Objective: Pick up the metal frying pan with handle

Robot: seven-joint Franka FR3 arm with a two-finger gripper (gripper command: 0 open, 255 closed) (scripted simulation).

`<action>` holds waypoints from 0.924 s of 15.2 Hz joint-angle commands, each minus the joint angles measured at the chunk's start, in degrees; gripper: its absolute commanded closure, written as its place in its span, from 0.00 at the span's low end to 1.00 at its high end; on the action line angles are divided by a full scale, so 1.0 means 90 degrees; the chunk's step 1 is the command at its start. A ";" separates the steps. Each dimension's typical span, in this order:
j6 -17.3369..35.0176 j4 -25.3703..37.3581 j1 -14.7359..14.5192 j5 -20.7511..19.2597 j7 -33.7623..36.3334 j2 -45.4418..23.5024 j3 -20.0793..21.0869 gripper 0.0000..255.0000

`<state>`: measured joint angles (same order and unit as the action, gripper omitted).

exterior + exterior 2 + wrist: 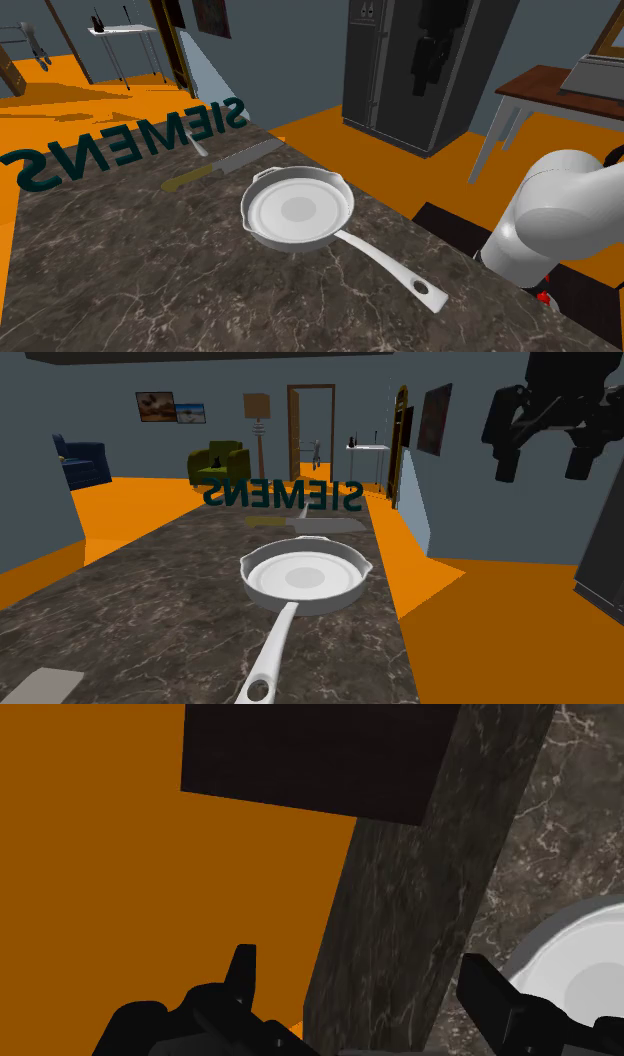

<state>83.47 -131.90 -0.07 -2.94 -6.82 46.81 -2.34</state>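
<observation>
The counter [120, 270] is dark stone with thin pale lines running through it. A white frying pan [297, 210] sits flat near its middle. The pan's long handle [390, 268] points to the shoulder view's near right and has a hole at its end. A knife [225, 166] lies flat on the far side of the pan, close by but not touching it. In the second exterior view, a flat grey piece [42, 685] lies at the near left corner.

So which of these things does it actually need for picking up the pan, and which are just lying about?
For the job: white frying pan; open black gripper.
Just lying about: kitchen knife; dark fridge; green armchair.
</observation>
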 commanded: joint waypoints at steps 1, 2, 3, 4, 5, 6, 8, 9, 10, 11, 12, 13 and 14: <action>0.0000 0.0000 0.0000 0.0000 0.0000 0.0000 0.0000 0.00; -0.0007 -0.0082 -0.0024 0.0105 0.0182 0.0003 0.0138 0.00; -0.0012 -0.0157 -0.0049 0.0215 0.0365 -0.0001 0.0277 0.00; -0.0014 -0.0225 -0.0076 0.0328 0.0546 -0.0013 0.0417 0.00; -0.0012 -0.0287 -0.0105 0.0445 0.0728 -0.0033 0.0556 0.00; -0.0006 -0.0343 -0.0135 0.0564 0.0910 -0.0060 0.0696 0.00; 0.0015 -0.0435 -0.0198 0.0810 0.1273 -0.0140 0.0975 0.00; 0.0032 -0.0471 -0.0232 0.0936 0.1455 -0.0192 0.1114 0.00; 0.0053 -0.0500 -0.0265 0.1063 0.1635 -0.0253 0.1254 0.00; 0.0078 -0.0523 -0.0300 0.1190 0.1816 -0.0322 0.1393 0.00; 0.0107 -0.0539 -0.0335 0.1318 0.1997 -0.0399 0.1532 0.00; 0.0141 -0.0549 -0.0368 0.1446 0.2176 -0.0485 0.1671 0.00; 0.0179 -0.0552 -0.0401 0.1572 0.2355 -0.0579 0.1809 0.00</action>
<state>84.43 -136.25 -3.26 9.77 12.41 42.19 12.42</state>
